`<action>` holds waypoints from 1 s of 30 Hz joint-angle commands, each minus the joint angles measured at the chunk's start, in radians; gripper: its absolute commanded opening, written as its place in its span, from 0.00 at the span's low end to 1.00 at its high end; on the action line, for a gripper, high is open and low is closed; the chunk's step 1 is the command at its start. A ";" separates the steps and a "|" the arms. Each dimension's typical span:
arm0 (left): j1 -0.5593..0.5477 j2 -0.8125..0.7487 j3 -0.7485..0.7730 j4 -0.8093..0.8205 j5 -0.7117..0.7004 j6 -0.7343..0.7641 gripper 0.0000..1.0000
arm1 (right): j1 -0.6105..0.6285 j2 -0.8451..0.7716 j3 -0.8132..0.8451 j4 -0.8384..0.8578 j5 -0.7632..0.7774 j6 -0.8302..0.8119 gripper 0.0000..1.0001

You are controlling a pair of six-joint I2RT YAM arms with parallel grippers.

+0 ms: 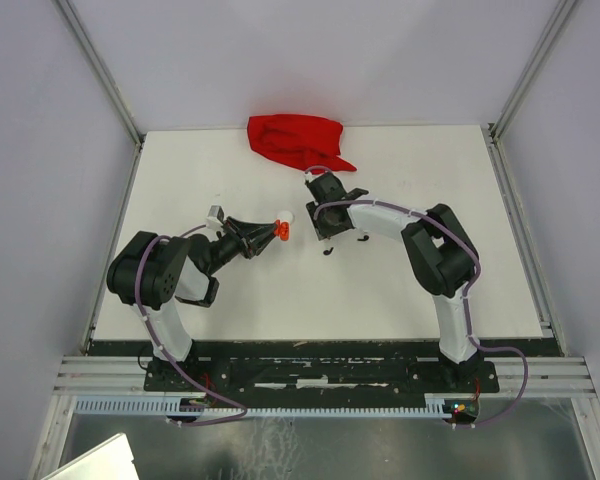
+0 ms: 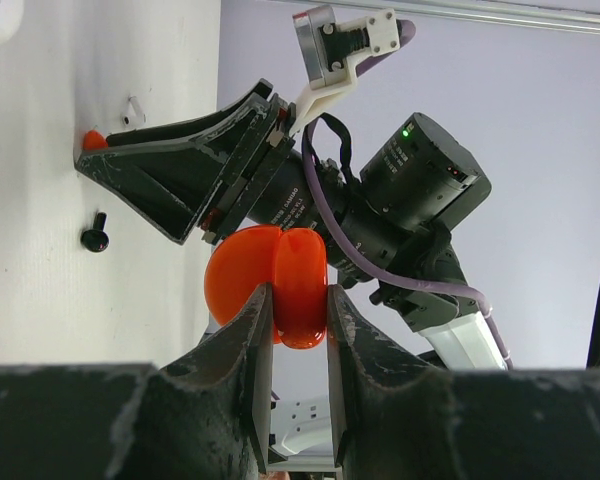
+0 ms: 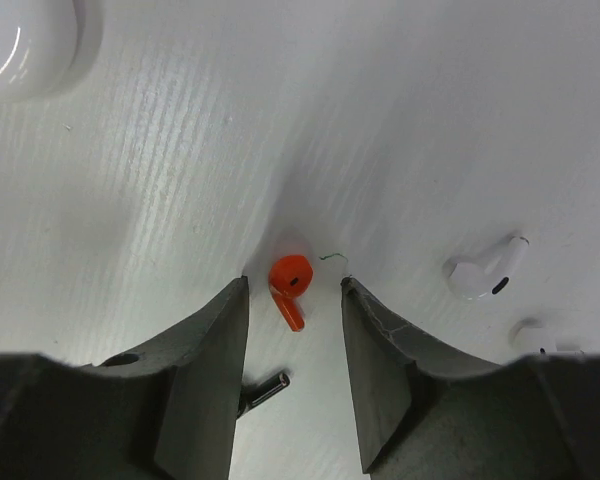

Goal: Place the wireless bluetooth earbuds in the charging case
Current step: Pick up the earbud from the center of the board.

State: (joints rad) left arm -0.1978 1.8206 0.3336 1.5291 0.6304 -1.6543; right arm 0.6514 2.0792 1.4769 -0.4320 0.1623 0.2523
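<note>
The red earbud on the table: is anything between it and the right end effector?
Nothing visible. The red earbud lies on bare table between the open fingers of the right end effector, touching neither. A white earbud lies off to the side.

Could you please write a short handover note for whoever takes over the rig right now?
Left hand: shut on the orange-red charging case, held up.
Right hand: open, jaws either side of the red earbud, not touching it.
The red earbud lies on the table, with a white earbud nearby.
Done: case picked up.
Left: grasp the red earbud and seat it in the case.
</note>
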 commanded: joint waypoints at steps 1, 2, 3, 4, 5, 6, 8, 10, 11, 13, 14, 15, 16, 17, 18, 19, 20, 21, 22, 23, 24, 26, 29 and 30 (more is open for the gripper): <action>0.004 -0.022 0.002 0.200 0.008 0.034 0.03 | -0.011 0.024 0.055 0.009 -0.021 0.050 0.50; 0.004 -0.023 0.002 0.201 0.008 0.034 0.03 | -0.014 0.025 0.055 0.012 -0.028 0.056 0.49; 0.005 -0.022 0.002 0.201 0.007 0.034 0.03 | -0.019 0.026 0.056 0.014 -0.034 0.061 0.49; 0.005 -0.020 0.003 0.200 0.008 0.034 0.03 | -0.021 0.027 0.055 0.017 -0.040 0.066 0.48; 0.005 -0.020 0.004 0.201 0.009 0.034 0.03 | -0.025 0.028 0.056 0.019 -0.048 0.070 0.47; 0.005 -0.018 0.003 0.200 0.009 0.034 0.03 | -0.028 0.030 0.055 0.019 -0.052 0.075 0.47; 0.007 -0.016 0.005 0.200 0.009 0.034 0.03 | -0.032 0.031 0.055 0.019 -0.058 0.080 0.46; 0.008 -0.015 0.006 0.201 0.009 0.034 0.03 | -0.036 0.032 0.054 0.019 -0.061 0.083 0.45; 0.007 -0.015 0.008 0.200 0.011 0.034 0.03 | -0.038 0.032 0.052 0.020 -0.065 0.085 0.44; 0.007 -0.014 0.008 0.201 0.011 0.033 0.03 | -0.042 0.034 0.051 0.021 -0.073 0.086 0.43; 0.008 -0.014 0.008 0.200 0.011 0.033 0.03 | -0.044 0.035 0.051 0.021 -0.077 0.086 0.42; 0.008 -0.012 0.008 0.200 0.011 0.033 0.03 | -0.043 0.036 0.051 0.022 -0.080 0.087 0.41; 0.008 -0.012 0.008 0.200 0.011 0.033 0.03 | -0.043 0.037 0.050 0.022 -0.084 0.088 0.40; 0.009 -0.012 0.008 0.201 0.011 0.033 0.03 | -0.044 0.037 0.050 0.022 -0.088 0.086 0.39; 0.009 -0.012 0.010 0.201 0.011 0.034 0.03 | -0.043 0.037 0.051 0.022 -0.090 0.086 0.39; 0.009 -0.012 0.009 0.200 0.011 0.034 0.03 | -0.044 0.038 0.051 0.022 -0.092 0.086 0.39; 0.009 -0.012 0.010 0.201 0.011 0.034 0.03 | -0.044 0.037 0.051 0.022 -0.094 0.086 0.38; 0.009 -0.011 0.010 0.201 0.011 0.034 0.03 | -0.043 0.038 0.051 0.020 -0.096 0.085 0.38; 0.009 -0.012 0.008 0.201 0.011 0.034 0.03 | -0.043 0.040 0.052 0.017 -0.096 0.085 0.37; 0.009 -0.011 0.008 0.201 0.011 0.034 0.03 | -0.044 0.040 0.052 0.016 -0.098 0.084 0.37; 0.008 -0.011 0.008 0.200 0.011 0.034 0.03 | -0.043 0.042 0.054 0.013 -0.097 0.084 0.36; 0.009 -0.010 0.008 0.200 0.011 0.035 0.03 | -0.043 0.044 0.055 0.007 -0.096 0.082 0.35; 0.008 -0.010 0.008 0.201 0.011 0.036 0.03 | -0.044 0.050 0.058 -0.003 -0.093 0.083 0.33; 0.008 -0.009 0.008 0.200 0.011 0.036 0.03 | -0.043 0.052 0.059 -0.006 -0.093 0.084 0.33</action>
State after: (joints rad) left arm -0.1955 1.8206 0.3336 1.5291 0.6304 -1.6543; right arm 0.6083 2.1036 1.5074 -0.4248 0.0788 0.3267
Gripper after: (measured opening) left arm 0.305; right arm 0.339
